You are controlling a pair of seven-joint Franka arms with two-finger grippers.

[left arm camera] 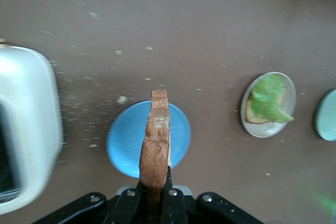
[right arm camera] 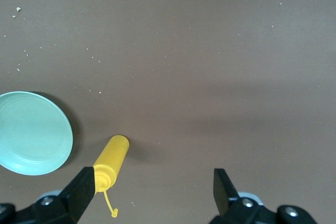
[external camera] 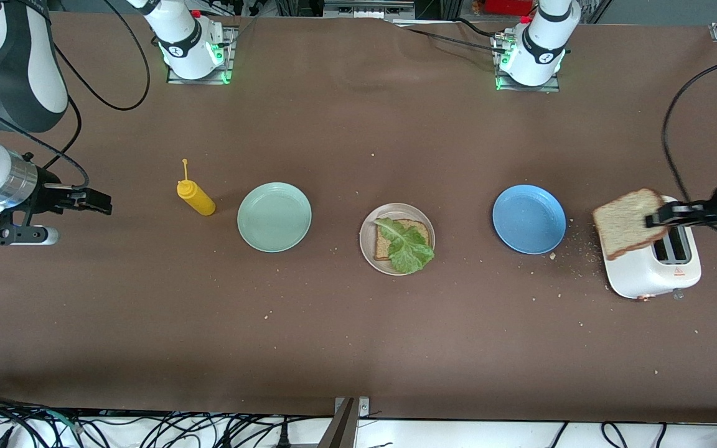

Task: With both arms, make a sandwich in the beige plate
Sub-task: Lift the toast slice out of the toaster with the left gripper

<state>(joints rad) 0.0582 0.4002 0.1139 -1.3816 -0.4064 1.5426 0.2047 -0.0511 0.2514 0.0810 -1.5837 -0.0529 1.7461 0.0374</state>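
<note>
The left hand (external camera: 652,220) is clenching a slice of toast (external camera: 629,223), holding it up in the air over the white toaster (external camera: 657,264) at the left arm's end of the worktop (external camera: 358,348). In the left wrist view, the slice (left arm camera: 156,145) is standing on edge between the closed fingers (left arm camera: 169,199), with the blue plate (left arm camera: 126,142) lying below it and the toaster (left arm camera: 26,129) off to one side.

Down in the middle of the worktop, the beige plate (external camera: 368,239) is carrying the other slice of toast (external camera: 384,246), and a ruffled lettuce leaf (external camera: 407,246) is lying on top of that slice, its tip reaching the plate's rim. So the sandwich is sitting there half built, no top slice on it yet. The blue plate (external camera: 529,219) is resting between the beige plate and the toaster, with crumbs scattered on the worktop around the toaster.

The right hand (external camera: 108,205) is hanging released, fingers (right arm camera: 223,184) spread wide and gripping nothing, over the right arm's end of the worktop, where that arm is waiting. Just beside it, a yellow squeeze bottle (external camera: 195,195) is lying on its side, and the mint-green plate (external camera: 274,217) is sitting between that bottle and the beige plate.
</note>
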